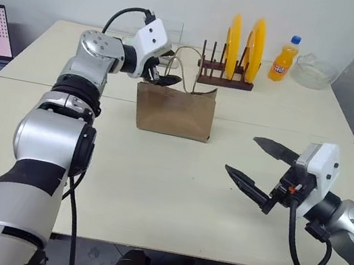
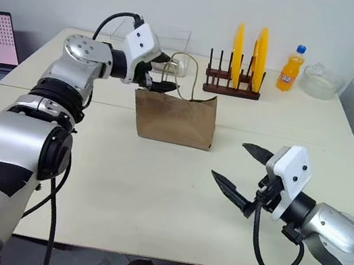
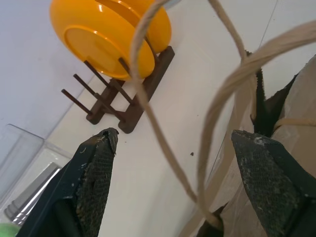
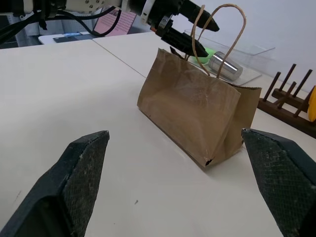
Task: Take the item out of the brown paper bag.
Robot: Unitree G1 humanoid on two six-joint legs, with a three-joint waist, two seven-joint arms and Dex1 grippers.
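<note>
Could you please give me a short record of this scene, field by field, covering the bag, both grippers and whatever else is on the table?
bag: brown paper bag standing upright on the table, cord handles raised
item: green object and silver cylinder in a clear box behind the bag
left gripper: left gripper at the bag's top edge, fingers apart, handle cords between them
right gripper: right gripper open, hovering over the table, apart from the bag
behind the bag: wooden rack holding yellow plates, orange soda bottle, glass bowl

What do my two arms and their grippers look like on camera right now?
Both arms are silver-grey metal with black joint bands. Each wrist carries a white boxy housing and a looping black cable. The left gripper and right gripper each have two black, pointed fingers whose inner pads are finely textured.
</note>
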